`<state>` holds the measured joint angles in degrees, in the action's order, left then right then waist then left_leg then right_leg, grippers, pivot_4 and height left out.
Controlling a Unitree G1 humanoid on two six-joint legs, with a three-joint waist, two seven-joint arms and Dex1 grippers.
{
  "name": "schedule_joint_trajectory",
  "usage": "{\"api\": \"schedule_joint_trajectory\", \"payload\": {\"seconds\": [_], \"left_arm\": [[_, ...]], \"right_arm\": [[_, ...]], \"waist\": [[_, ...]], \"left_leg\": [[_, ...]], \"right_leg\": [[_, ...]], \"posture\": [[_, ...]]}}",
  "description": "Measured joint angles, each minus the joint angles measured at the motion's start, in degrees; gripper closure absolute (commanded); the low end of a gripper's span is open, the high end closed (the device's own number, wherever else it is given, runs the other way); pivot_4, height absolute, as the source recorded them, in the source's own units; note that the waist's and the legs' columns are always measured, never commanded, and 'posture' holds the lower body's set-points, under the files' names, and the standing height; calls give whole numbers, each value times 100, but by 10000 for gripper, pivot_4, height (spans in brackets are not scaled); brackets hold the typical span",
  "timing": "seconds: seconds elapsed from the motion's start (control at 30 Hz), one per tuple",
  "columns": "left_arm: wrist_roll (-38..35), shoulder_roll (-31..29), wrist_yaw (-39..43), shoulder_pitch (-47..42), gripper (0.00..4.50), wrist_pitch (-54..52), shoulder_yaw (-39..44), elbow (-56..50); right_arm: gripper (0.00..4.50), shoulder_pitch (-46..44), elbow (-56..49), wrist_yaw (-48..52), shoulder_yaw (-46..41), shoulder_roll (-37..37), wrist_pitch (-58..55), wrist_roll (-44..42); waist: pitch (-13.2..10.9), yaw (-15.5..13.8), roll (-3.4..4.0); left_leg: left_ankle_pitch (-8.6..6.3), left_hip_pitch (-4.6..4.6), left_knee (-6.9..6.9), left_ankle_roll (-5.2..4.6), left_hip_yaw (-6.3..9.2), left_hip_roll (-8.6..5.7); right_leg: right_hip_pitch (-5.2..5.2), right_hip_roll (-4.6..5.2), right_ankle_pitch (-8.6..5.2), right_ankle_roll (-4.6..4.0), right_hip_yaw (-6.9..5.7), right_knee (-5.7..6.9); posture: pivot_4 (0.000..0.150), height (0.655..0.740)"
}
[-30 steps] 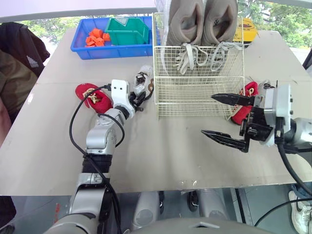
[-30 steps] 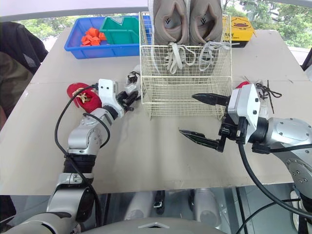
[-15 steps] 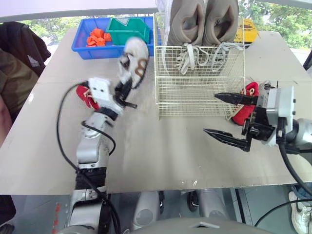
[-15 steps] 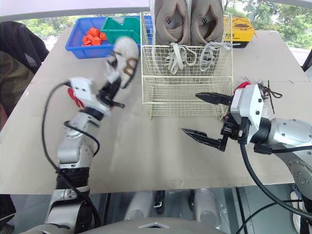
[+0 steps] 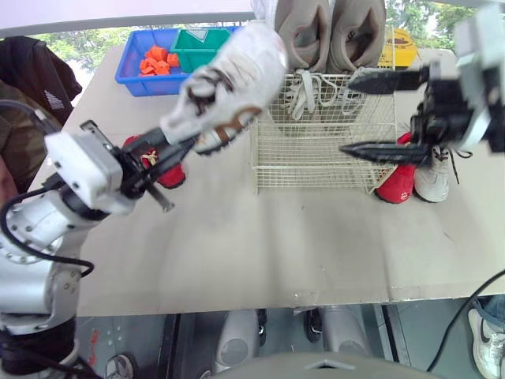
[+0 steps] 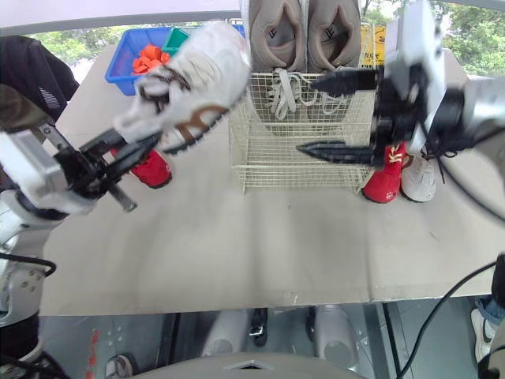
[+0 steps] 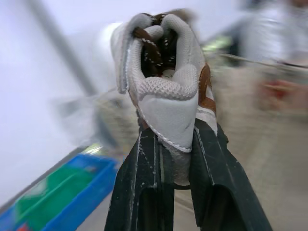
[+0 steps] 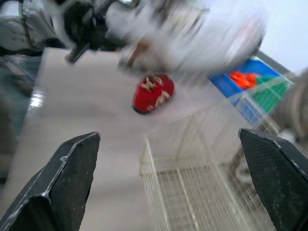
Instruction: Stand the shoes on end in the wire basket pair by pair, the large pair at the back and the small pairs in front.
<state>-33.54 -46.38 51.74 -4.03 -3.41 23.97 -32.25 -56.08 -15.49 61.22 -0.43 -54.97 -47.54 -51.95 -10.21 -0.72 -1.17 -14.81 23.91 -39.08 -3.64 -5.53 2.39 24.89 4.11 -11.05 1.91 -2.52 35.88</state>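
My left gripper (image 5: 185, 146) is shut on the heel end of a small white shoe with brown trim (image 5: 229, 87), held high in the air just left of the wire basket (image 5: 316, 158). A large grey pair (image 5: 327, 35) stands on end at the basket's back. My right gripper (image 5: 347, 113) hangs open and empty in front of the basket's upper right part. One small red shoe (image 5: 166, 175) lies on the table under the left arm. Another red shoe (image 5: 394, 183) and a white shoe (image 5: 432, 178) stand right of the basket.
A blue bin (image 5: 134, 75) with orange pieces and a green tray (image 5: 201, 47) sits at the back left. A yellow box (image 5: 402, 43) is behind the basket. A person's dark sleeve (image 5: 28, 95) is at the left table edge.
My left arm has lifted the white shoe off the table, up and toward the basket's top. My right gripper has risen a little, to the basket's upper front, still open.
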Motion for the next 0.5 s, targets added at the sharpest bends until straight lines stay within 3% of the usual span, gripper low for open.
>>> {"api": "schedule_joint_trajectory", "payload": {"seconds": [0.17, 0.3, 0.47, 0.5], "left_arm": [[-12, -359, 1276, -381, 43029, 489, -509, 351], [300, -445, 2161, -1384, 43031, 1039, -1235, 1214], [659, -289, 2834, -2384, 43034, 1759, -1844, 2209], [715, -242, 2917, -2529, 43036, 1907, -1927, 2397]], "right_arm": [[0, -1406, 1171, 1190, 813, 259, -155, 475], [0, -2411, 1828, 2021, 1937, 677, -316, 1247], [0, -2828, 2060, 2744, 3191, 1094, -654, 2042], [5099, -2828, 2143, 2768, 3433, 1178, -690, 2251]], "waist": [[-1, 19, 6], [-9, 30, 23], [-6, 39, 20], [-6, 38, 20]], "left_leg": [[0, 2, 10, 0, -6, 2], [4, 22, 9, 1, -21, -5], [18, 92, -31, 24, -35, -11], [18, 98, -31, 23, -51, -12]], "right_leg": [[4, -6, 0, -1, 2, 0], [35, -12, 1, 1, 11, 15], [84, -19, 16, 26, 4, 30], [89, -18, 16, 27, 4, 29]], "posture": [[1500, 7400], [1500, 7400], [1500, 7400], [1500, 7400]]}}
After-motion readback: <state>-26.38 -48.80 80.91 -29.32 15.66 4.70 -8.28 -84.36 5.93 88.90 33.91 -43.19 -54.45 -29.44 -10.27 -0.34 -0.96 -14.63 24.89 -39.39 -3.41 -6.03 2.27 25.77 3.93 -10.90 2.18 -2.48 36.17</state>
